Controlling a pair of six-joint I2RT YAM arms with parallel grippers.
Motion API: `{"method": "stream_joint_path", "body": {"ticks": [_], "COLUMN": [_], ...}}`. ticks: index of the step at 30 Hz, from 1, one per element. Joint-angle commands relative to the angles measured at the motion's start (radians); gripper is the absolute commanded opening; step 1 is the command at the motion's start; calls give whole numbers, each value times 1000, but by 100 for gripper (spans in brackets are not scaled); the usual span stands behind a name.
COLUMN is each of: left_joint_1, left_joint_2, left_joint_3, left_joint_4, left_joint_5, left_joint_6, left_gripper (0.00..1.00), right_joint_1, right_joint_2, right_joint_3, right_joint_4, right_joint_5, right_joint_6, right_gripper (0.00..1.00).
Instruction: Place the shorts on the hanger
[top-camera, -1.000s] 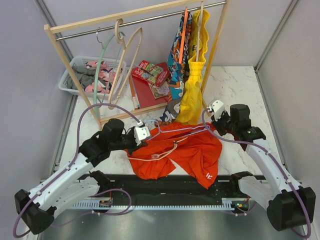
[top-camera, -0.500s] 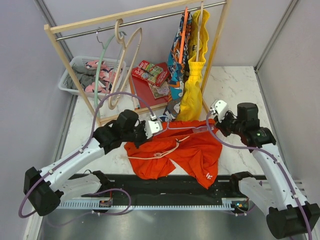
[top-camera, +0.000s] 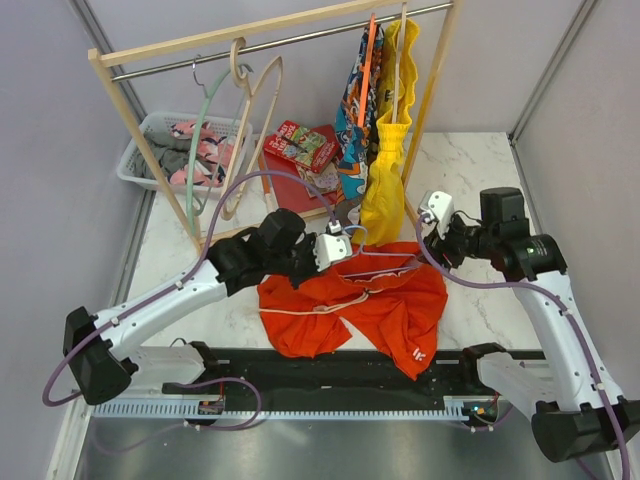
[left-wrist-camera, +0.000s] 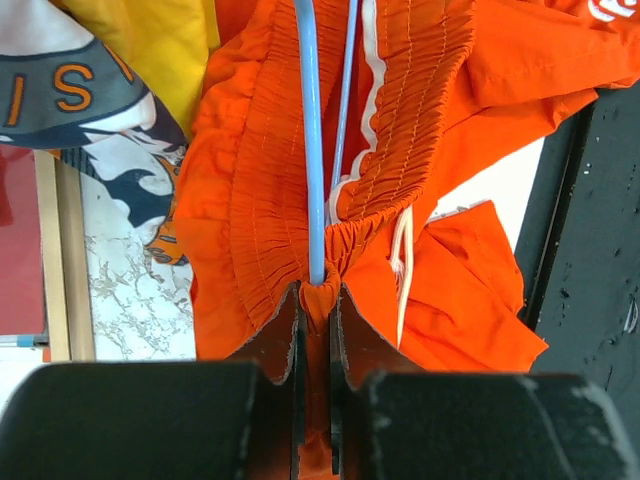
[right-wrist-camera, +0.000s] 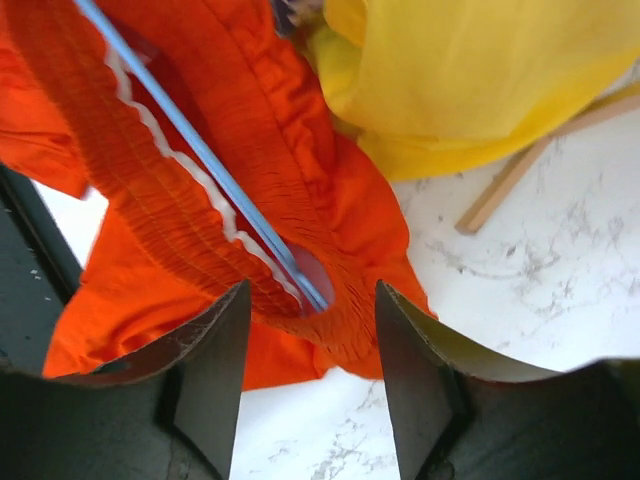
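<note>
**On the marble table (top-camera: 470, 170), the shorts (top-camera: 365, 305) sit threaded on the hanger (left-wrist-camera: 313, 150)**

In front of the rack (top-camera: 142, 145), the shorts lie crumpled on the table, their lower edge spilling onto the black mat (top-camera: 330, 370). The hanger runs inside their gathered waistband.

From above, the hanger is only a thin pale line between the two grippers, and neither grip can be read. The left wrist camera fills this in. The blue rod runs along the ruched waistband and ends in a fold of orange cloth. The left gripper (left-wrist-camera: 320, 298) pinches that fold, with its jaws almost together.

The right wrist camera shows the other end. The rod's tip (right-wrist-camera: 315, 298) rests in the waistband between the fingers of the right gripper (right-wrist-camera: 312, 320). These are spread wide, with the cloth lying loose between them.

Just behind the shorts, the yellow garment (top-camera: 385, 190) hangs from the rack, and its lower end reaches down to them. The patterned garment (top-camera: 352, 130) hangs beside it. One corner of it shows in the left wrist view, next to the orange cloth.
</note>
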Motion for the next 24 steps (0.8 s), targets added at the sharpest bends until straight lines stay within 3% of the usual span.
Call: {"method": "stream_joint_path", "body": {"ticks": [1,7,11,14,19,22,23,24], "left_joint_1": [-6,-9,-9,-11,-11,-11,-9,-9], "left_joint_2": [-62,-105,-105,-105,-134,-168,-176,-192], "left_joint_3": [33,-10,-7,-1,-12,-26,-30,-39], "left_joint_4": [41,49,45,45,42,36,35,30], "left_joint_5": [7,8,50,71,85,111,113,113], "left_joint_6": [33,94,112,113,119,123,126,128], "left_gripper": [2,2,2,2,2,2,2,4], "right_joint_1": [3,92,299,385,425,430,430,430], "right_joint_2": [0,49,84,108,190,202,204,201], "right_joint_3": [107,132,103,71,77,77,77,80], "right_joint_4": [-76,-4,156,253,275,280,275,272], "right_joint_5": [-195,-307,-214,-159,-122,-122,-123,-123], "right_joint_6": [-77,-61,48,111,119,119,119,117], "right_gripper": [62,67,66,64,56,30,6,0]}}
